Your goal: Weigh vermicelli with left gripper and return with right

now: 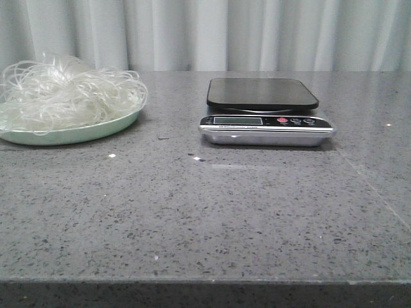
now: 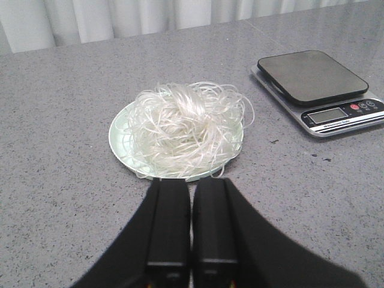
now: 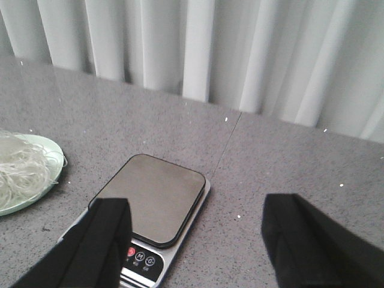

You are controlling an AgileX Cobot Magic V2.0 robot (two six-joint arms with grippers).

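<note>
The vermicelli (image 1: pixel 64 93) is a fluffy tangle of translucent white strands heaped on a pale green plate (image 1: pixel 70 133) at the table's left. It also shows in the left wrist view (image 2: pixel 186 129) and partly in the right wrist view (image 3: pixel 18 171). The scale (image 1: pixel 264 112) has a black platform and silver base, right of the plate; nothing lies on it. My left gripper (image 2: pixel 192 183) is shut and empty, just short of the plate's near rim. My right gripper (image 3: pixel 195 216) is open and empty, above the scale's (image 3: pixel 150 204) right side. Neither gripper shows in the front view.
The grey speckled table (image 1: pixel 205 218) stretches to a front edge. A pale curtain (image 1: pixel 257 32) hangs behind the table. A seam (image 3: pixel 225 144) runs across the tabletop behind the scale.
</note>
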